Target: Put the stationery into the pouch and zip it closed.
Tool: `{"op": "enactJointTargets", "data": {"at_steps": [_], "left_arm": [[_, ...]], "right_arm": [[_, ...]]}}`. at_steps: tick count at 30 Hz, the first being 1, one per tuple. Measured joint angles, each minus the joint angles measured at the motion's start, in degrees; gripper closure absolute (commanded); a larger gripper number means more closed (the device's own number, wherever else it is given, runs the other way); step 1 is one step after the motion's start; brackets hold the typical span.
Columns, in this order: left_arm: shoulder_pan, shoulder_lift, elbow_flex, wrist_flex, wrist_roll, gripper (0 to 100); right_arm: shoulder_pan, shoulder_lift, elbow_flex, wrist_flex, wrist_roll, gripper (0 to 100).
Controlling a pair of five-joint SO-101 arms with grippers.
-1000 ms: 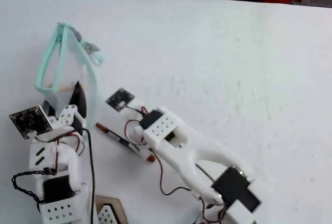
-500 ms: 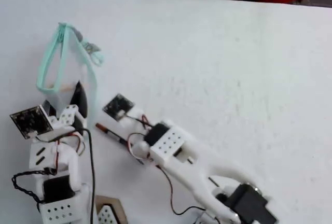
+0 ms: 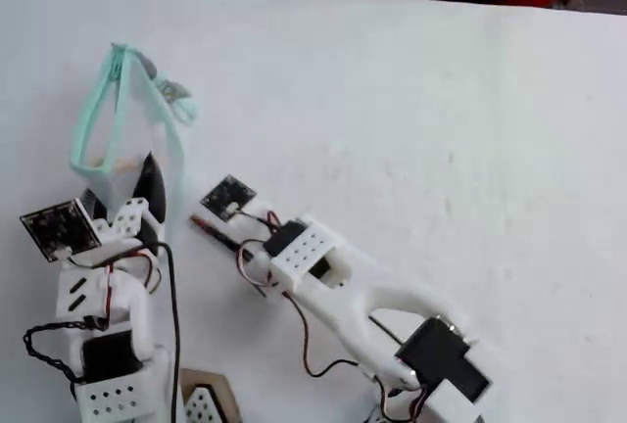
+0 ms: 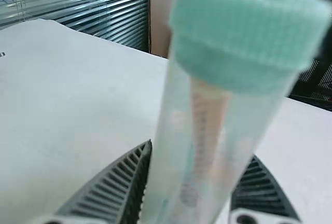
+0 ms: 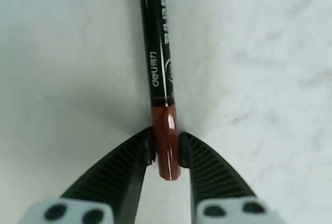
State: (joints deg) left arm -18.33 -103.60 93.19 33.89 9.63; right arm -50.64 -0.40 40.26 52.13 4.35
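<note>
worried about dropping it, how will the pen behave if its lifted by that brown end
The pen looks stiff and light, so it should lift without bending. The right gripper pinches only its glossy brown end, so it may droop or pivot. Its round barrel would probably roll on the table if it slips.

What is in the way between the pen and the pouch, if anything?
Nothing loose lies between them. The pen, held at its brown end by the right gripper, has bare table up to the pouch. The left gripper, clamping the pouch's near end, sits close beside that path.
</note>
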Motion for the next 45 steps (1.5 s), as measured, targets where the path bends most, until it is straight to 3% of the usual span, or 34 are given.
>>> {"op": "enactJointTargets", "data": {"at_steps": [4, 10, 16, 21, 26, 32, 39, 45], "left_arm": [[0.0, 0.0, 0.0, 0.0, 0.0, 76], [4.6, 0.0, 0.0, 0.0, 0.0, 76], [12.6, 0.1, -3.9, 4.5, -0.1, 77], [24.3, 0.1, -10.1, 9.5, -0.1, 79], [30.6, 0.1, -10.5, 10.1, -0.1, 79], [30.5, -0.8, -11.8, 14.9, -0.1, 79], [20.2, 0.0, -21.0, 27.2, -0.1, 72], [18.6, -0.9, -27.1, 30.9, -3.4, 72]], "right_arm": [[2.5, -2.7, 0.3, 0.0, 0.2, 98.1], [16.9, -15.7, 0.4, -0.9, -0.3, 98.1], [30.2, -22.7, 8.3, -16.0, -0.4, 98.1], [33.0, -23.2, 16.4, -33.6, -0.4, 98.1], [33.4, -23.3, 16.9, -36.5, -0.4, 98.1], [33.2, -23.3, 16.9, -36.9, -0.4, 98.1], [33.3, -23.3, 16.9, -36.9, -0.4, 98.1], [33.2, -23.3, 16.9, -36.9, -0.4, 98.1]]}}
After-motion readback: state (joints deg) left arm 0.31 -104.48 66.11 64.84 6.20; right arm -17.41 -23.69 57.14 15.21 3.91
